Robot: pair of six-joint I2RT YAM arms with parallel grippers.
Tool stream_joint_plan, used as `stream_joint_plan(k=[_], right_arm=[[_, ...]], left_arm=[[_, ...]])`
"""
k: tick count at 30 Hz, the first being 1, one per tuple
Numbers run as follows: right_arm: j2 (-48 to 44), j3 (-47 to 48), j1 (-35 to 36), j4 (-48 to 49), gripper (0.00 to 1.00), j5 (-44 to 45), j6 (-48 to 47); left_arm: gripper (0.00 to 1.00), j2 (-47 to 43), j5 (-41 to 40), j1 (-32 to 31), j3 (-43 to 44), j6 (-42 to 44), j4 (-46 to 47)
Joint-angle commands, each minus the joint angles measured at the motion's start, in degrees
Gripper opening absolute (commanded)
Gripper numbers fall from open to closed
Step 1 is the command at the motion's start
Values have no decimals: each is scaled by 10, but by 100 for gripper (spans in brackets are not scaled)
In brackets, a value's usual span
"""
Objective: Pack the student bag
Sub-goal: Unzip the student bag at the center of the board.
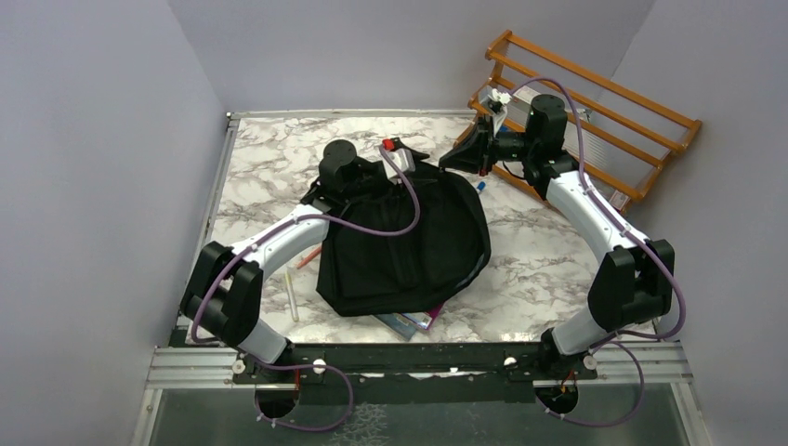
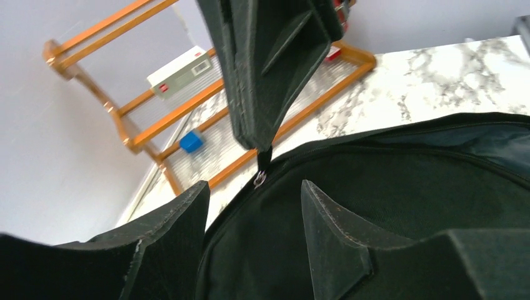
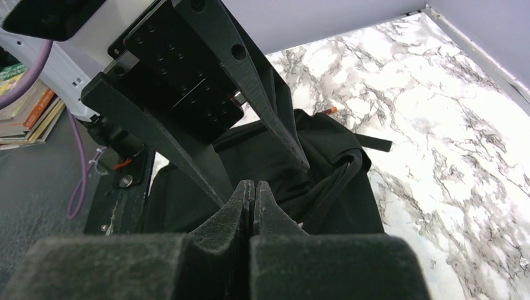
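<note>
The student bag (image 1: pixel 400 243), a large black soft backpack, lies in the middle of the marble table (image 1: pixel 269 149). My right gripper (image 1: pixel 448 160) is at the bag's far right edge, shut on the black zipper pull (image 2: pixel 264 157) just above the metal slider (image 2: pixel 259 180); its jaws are pressed together in the right wrist view (image 3: pixel 253 185). My left gripper (image 2: pixel 253 189) is open just above the bag's fabric (image 2: pixel 400 206), one finger on each side of the zipper line, right below the right gripper. In the right wrist view its fingers (image 3: pixel 275 125) are spread over the bag (image 3: pixel 325 156).
A book (image 1: pixel 409 321) sticks out from under the bag's near edge. A white pen (image 1: pixel 291 297) and a red pen (image 1: pixel 309 255) lie left of the bag, and a small blue item (image 1: pixel 480 186) lies to its right. A wooden rack (image 1: pixel 604 102) leans at the back right.
</note>
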Motion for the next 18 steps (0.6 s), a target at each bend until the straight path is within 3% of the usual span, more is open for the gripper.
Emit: stream_joint_plan(k=[1, 10, 18], right_arm=[[-26, 17, -1, 0, 1, -32, -3], [-33, 15, -1, -4, 1, -33, -3], [-32, 11, -1, -10, 1, -30, -8]], left_arm=[[55, 26, 118, 3, 44, -6, 23], [48, 84, 156, 2, 100, -48, 24], [33, 115, 189, 2, 133, -75, 25]])
